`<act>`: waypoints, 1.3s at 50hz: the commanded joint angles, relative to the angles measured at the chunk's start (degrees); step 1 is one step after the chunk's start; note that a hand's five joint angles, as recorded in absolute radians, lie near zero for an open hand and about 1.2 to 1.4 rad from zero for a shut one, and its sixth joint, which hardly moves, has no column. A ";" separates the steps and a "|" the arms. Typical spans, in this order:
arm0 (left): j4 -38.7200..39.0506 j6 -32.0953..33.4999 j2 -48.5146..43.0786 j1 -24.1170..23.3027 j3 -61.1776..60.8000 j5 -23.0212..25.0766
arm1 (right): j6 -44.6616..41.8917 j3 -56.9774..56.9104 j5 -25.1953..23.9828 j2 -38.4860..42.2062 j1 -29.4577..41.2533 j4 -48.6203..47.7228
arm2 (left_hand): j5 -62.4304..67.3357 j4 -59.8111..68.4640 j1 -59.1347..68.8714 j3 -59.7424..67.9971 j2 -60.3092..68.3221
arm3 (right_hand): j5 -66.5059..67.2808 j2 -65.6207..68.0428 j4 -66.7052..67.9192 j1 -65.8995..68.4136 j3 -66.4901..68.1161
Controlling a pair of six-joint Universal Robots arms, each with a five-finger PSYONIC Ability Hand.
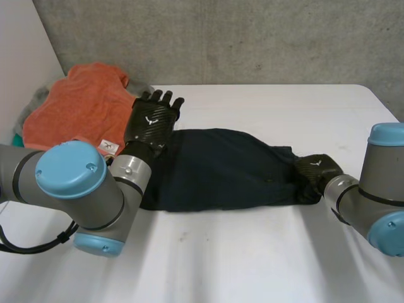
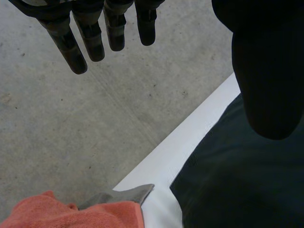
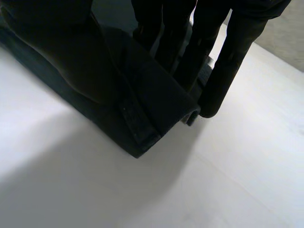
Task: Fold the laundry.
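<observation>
A dark navy garment [image 1: 221,167] lies folded in a long band across the middle of the white table [image 1: 265,252]. My left hand [image 1: 151,120] is raised over the garment's left end, open, with straight fingers [image 2: 90,38] spread in the air and holding nothing; the dark cloth [image 2: 237,190] lies below its thumb. My right hand [image 1: 315,170] sits at the garment's right end. In the right wrist view its fingers [image 3: 228,61] and thumb pinch the folded hem of the garment [image 3: 142,95] between them, low on the table.
An orange towel [image 1: 76,107] lies heaped at the table's far left corner, over a grey cloth [image 1: 38,98], close to my left hand. The towel [image 2: 71,213] and grey cloth [image 2: 123,195] lie beside the garment's left end. A concrete wall stands behind the table.
</observation>
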 commanded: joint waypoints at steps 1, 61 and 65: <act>-1.05 0.26 2.49 0.14 -0.71 0.06 | -10.64 4.35 9.39 -7.16 -3.39 -6.82 | -1.86 -0.78 -0.20 -1.11 -0.81 | 16.29 14.32 12.01 22.73 13.46; -20.02 -8.97 -7.26 -11.11 18.36 -1.17 | 12.69 -5.65 -9.14 -8.16 7.14 1.07 | 0.66 1.75 2.32 1.42 1.71 | -53.71 -55.68 -57.99 -47.27 -56.54; -23.01 -8.36 -9.37 -11.37 18.36 -4.86 | 12.43 -9.34 -14.34 -3.15 6.97 3.98 | 0.83 1.91 2.49 1.59 1.88 | -53.71 -55.68 -57.99 -47.27 -56.54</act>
